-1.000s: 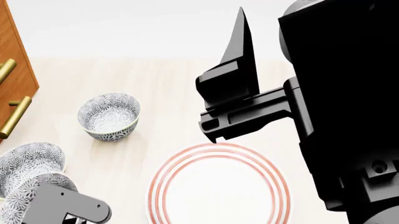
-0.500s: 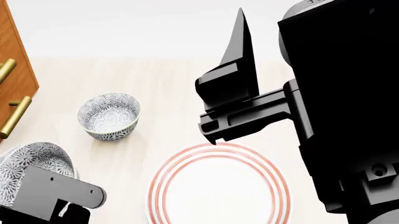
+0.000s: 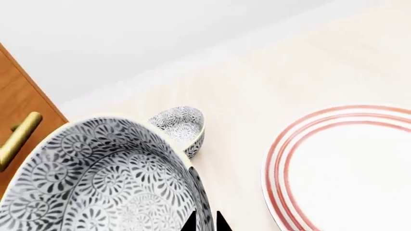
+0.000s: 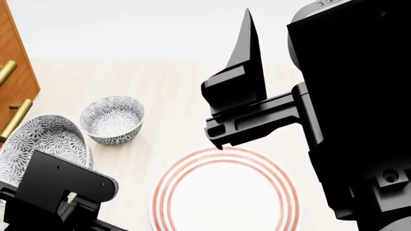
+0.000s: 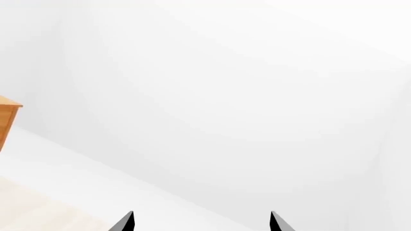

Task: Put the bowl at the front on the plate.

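Left claw (image 3: 205,222): only two dark fingertips showed at the bottom edge of the left wrist view, set very narrow on the rim of the bowl (image 3: 103,183). The bowl filled the lower left of that view, tilted, its patterned inside facing the camera. In the head view the bowl (image 4: 42,144) sat at the left edge, above the grey body of the left arm (image 4: 61,192) in the lower left corner; the claw itself was hidden there. Whether the bowl was clear of the surface (image 4: 173,91) could not be told.

Right claw (image 5: 201,222): two fingertips wide apart at the bottom of the right wrist view, nothing between them, facing a white wall. In the head view the right arm (image 4: 334,106) took up the whole right side, one finger (image 4: 247,57) pointing up at centre.

Plate (image 4: 224,192): bottom centre of the head view, red-ringed and bare, well apart from the bowl, with open pale surface between them. In the left wrist view the plate (image 3: 347,168) lay at the right.

A second bowl (image 4: 113,119) stood upright at centre left, just beside the held one. A wooden cabinet (image 4: 16,72) with brass handles (image 4: 14,120) closed the left edge.
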`<state>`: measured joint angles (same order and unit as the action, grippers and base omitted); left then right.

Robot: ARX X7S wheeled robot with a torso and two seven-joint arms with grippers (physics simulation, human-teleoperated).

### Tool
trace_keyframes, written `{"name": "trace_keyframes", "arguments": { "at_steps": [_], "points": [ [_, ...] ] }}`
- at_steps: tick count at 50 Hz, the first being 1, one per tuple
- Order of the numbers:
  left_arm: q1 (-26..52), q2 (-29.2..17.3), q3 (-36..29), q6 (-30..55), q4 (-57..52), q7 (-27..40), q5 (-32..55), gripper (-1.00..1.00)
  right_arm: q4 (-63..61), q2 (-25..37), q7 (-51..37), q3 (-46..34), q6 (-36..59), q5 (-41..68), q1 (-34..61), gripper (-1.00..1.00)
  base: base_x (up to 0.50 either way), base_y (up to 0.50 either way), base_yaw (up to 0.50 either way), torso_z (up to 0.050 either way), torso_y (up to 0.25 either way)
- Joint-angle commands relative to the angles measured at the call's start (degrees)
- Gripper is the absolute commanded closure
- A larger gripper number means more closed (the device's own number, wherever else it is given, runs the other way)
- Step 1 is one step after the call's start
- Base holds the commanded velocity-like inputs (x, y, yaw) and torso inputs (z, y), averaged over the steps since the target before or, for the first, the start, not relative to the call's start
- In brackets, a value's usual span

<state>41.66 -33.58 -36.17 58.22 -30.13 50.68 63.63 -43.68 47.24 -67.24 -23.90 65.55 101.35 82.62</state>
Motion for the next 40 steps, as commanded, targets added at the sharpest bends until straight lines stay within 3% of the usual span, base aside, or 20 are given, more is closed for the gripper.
{"name": "trace_keyframes", "arguments": {
  "at_steps": [1, 40],
  "points": [
    [2.66, 0.75, -0.31, 0.05, -0.49, -0.61, -1.29, 1.0, -0.29, 0.02, 0.64, -0.03, -0.28, -0.87, -0.6, -1.0, 0.0, 0.0, 0.0, 0.0, 0.0],
    [12.69, 5.03, -6.96, 0.71, -1.34, -5.51, -7.57, 1.0, -1.19, 0.03, 0.98, -0.57, -1.11, -1.19, -0.48, -1.0, 0.0, 0.0, 0.0, 0.0, 0.0]
  ]
}}
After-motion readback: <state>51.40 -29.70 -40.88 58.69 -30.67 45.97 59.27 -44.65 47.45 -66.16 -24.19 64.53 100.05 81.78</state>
